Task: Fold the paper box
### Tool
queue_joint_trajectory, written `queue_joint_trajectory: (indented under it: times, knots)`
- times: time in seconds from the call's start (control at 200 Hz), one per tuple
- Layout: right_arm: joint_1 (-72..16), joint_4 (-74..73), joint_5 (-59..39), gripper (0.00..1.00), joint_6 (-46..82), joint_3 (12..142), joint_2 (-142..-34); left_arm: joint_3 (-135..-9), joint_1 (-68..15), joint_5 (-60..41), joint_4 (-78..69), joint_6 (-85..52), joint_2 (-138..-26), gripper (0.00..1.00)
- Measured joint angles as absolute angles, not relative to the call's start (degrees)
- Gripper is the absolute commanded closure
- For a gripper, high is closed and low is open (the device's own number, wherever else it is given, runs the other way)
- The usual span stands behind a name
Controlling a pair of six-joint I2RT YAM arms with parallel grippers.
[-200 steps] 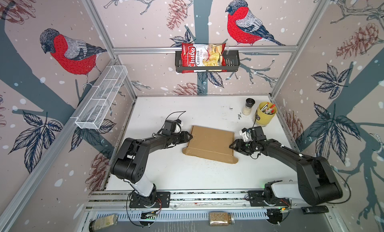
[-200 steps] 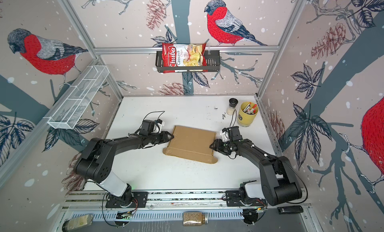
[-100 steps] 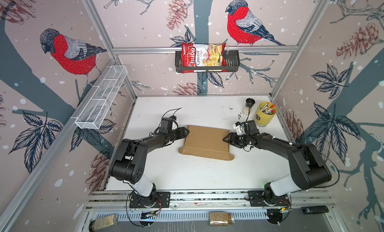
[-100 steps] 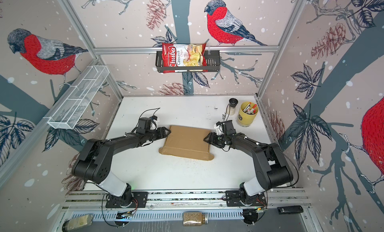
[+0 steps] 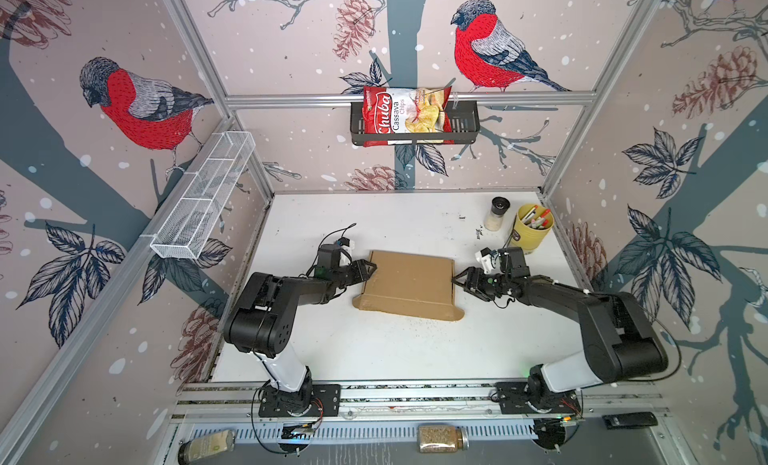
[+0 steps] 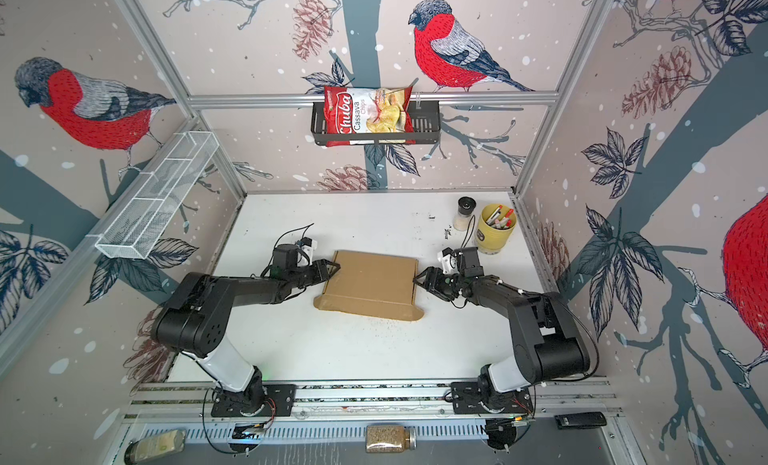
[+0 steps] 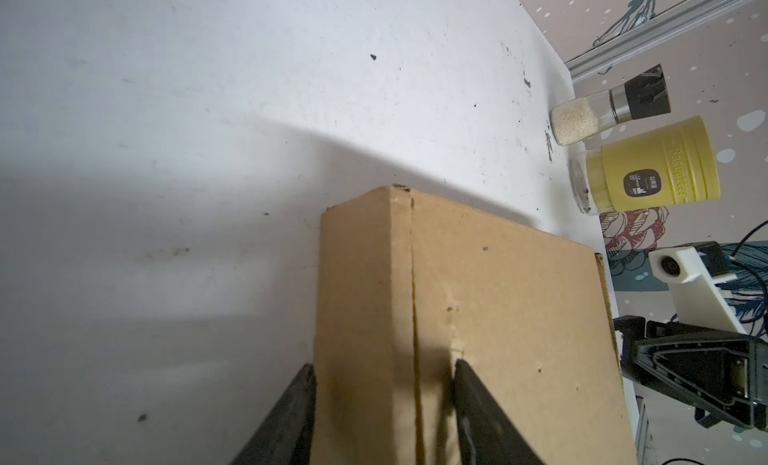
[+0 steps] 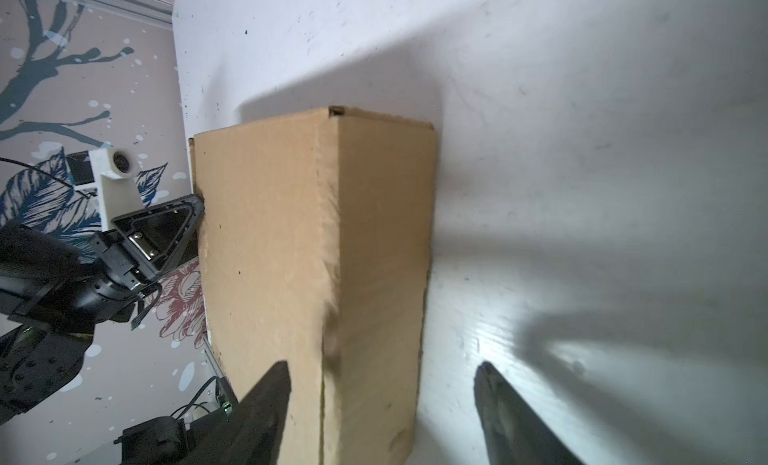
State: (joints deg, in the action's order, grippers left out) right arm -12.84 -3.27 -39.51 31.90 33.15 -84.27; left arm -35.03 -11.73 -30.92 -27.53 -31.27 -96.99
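Lying closed on the white table (image 5: 374,350), the paper box (image 5: 409,284) is pinched at its left edge by the left gripper (image 5: 371,269). The right gripper (image 5: 456,281) gapes wide at the right edge. A black wall basket (image 5: 465,126) holds a Chuba cassava chips bag (image 5: 405,115), and a yellow tin (image 5: 530,240) holds markers (image 5: 536,215).

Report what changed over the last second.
The right gripper moved a little back, at the right end of the paper box, which slid slightly left; the left gripper shifted left with it. The yellow cup and shaker stayed put.
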Motion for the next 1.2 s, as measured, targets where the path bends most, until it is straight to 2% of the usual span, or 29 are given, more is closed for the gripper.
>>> queue_joint_trajectory:
  times: [0.26, 0.715, 0.936, 1.196]
  knots:
    - [-12.64, -7.16, -42.02, 0.16, 31.90, 30.35, -82.61, -33.34, -8.82, -34.02, -32.01, -32.38, -98.35, 0.62]
    - [-18.63, -14.57, -43.68, 0.14, 35.07, 32.01, -90.96, -34.76, -7.25, -37.04, -31.99, -32.53, -100.62, 0.64]
    - [-21.21, -22.33, -45.63, 0.17, 38.74, 33.67, -96.38, -35.07, -7.09, -37.21, -31.18, -32.32, -100.60, 0.64]
    - [-22.44, -30.44, -46.52, 0.28, 45.52, 32.64, -99.29, -35.22, -7.05, -36.84, -30.70, -32.05, -100.36, 0.59]
